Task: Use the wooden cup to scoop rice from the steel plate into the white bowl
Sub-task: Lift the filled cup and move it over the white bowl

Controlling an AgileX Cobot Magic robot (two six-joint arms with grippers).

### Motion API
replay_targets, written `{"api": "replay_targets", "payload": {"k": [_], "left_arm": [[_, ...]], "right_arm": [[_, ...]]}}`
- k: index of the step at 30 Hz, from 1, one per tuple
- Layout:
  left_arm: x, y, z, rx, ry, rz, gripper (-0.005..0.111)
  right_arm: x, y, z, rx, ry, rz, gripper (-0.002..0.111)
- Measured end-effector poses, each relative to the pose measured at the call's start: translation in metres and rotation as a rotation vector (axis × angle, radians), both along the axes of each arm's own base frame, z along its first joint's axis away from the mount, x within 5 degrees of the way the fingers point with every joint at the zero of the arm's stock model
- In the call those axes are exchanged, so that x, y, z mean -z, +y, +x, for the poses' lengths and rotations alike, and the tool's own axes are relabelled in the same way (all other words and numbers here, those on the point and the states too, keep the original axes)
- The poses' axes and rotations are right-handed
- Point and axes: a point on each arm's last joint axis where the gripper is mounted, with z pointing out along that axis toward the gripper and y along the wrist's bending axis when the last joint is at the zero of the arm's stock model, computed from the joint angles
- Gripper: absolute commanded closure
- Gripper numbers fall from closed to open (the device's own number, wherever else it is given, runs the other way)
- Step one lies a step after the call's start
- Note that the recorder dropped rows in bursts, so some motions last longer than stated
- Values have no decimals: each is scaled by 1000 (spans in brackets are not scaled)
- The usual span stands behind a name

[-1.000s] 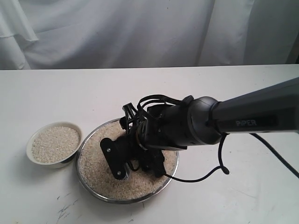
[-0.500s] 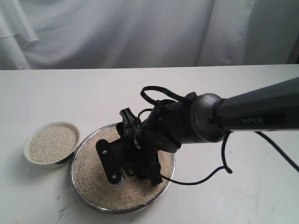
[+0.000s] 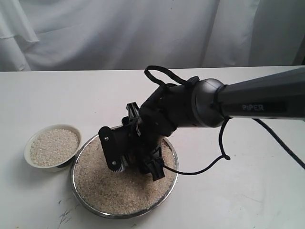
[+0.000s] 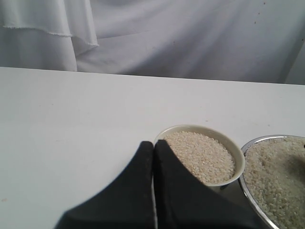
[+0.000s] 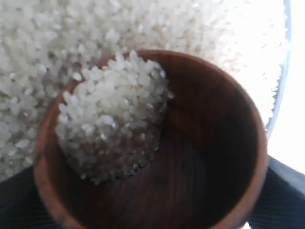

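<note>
The steel plate point(image 3: 74, 183) sits at the front of the table, heaped with rice point(image 3: 114, 191). Just left of it, the white bowl point(image 3: 27, 149) is full of rice point(image 3: 53, 147). My right gripper point(image 3: 136, 160) hangs over the plate's far half, its body hiding the wooden cup in the exterior view. In the right wrist view the wooden cup point(image 5: 214, 157) fills the frame between dark fingers point(image 5: 286, 195), tilted, with a clump of rice point(image 5: 112, 126) inside and the plate's rice point(image 5: 71, 33) behind it. My left gripper point(image 4: 153, 149) is shut and empty above the table, short of the bowl point(image 4: 239, 162) and plate point(image 4: 267, 139).
A black cable point(image 3: 209, 167) loops from the right arm point(image 3: 257, 107) down over the table right of the plate. White cloth point(image 3: 143, 33) hangs behind the table's far edge. Bare white tabletop point(image 3: 248, 191) lies to the right and behind.
My right gripper has lifted and tipped up out of the rice heap, carrying the cup. The plate and bowl slid a little to the left early in that second.
</note>
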Motion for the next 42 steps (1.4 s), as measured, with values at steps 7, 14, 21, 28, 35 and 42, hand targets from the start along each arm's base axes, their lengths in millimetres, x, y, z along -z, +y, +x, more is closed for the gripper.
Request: {"api": "replay_targets", "payload": {"k": [7,14,21,28,35,42], "left_arm": [[0,0,0,0,0,0,107],[0,0,0,0,0,0,107],[0,0,0,0,0,0,107],[0,0,0,0,0,0,107],[0,0,0,0,0,0,107],[0,0,0,0,0,0,107]], "right_arm": [[-29,8,8,-20,-72,52,108],[-47,16,16,-40,-120,83,108],[-66,23,21,-68,-151,91,108],[-82,39,32,-80,-195,147,108],[-79,66,40,-108,-227,181,108],[-72,94,37,-163,-253,198,108]]}}
